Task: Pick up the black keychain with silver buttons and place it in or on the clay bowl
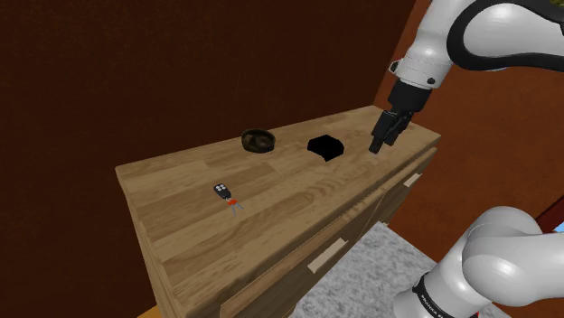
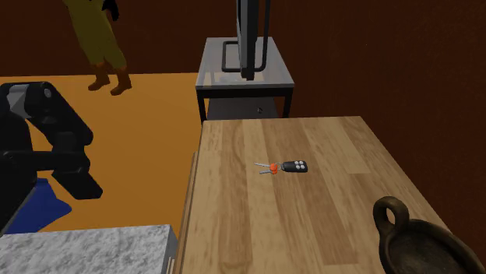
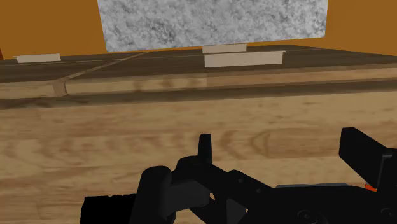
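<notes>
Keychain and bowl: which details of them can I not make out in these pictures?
Keychain: too small in the shoulder view and the second exterior view to show any marks on its buttons.
Bowl: cut off by the second exterior view's bottom edge; small and dark in the shoulder view.
Black shape beside the bowl, shoulder view: too dark to name.

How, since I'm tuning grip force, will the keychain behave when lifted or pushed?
The keychain looks small and flat, so it is probably light and unlikely to roll. Its black body seems rigid, but the end with the orange tag would likely dangle. Pushed, it may slide on the smooth-looking tabletop.
</notes>
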Robot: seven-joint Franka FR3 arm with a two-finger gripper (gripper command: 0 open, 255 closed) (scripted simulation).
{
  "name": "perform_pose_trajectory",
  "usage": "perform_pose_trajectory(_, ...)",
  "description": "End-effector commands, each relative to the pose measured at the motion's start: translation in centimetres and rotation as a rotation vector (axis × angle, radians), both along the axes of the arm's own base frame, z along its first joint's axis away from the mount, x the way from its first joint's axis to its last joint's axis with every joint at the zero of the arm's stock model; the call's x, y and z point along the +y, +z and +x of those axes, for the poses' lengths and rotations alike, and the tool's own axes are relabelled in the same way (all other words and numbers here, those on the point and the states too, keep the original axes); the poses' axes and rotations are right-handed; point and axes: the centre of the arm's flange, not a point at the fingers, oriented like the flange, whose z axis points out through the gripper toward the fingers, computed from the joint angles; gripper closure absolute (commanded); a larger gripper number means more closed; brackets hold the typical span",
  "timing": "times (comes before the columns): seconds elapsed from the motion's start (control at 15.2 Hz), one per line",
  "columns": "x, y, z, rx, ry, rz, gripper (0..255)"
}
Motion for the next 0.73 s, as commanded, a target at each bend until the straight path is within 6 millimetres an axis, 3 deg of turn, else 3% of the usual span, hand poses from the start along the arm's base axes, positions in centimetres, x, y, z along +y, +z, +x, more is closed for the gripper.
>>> perform_pose_trajectory(0.0,0.0,0.0,0.0,0.0,0.0,0.0,0)
perform_pose_trajectory(0.66,8.9,-5.9,7.8,-0.011,0.002,-0.01,0)
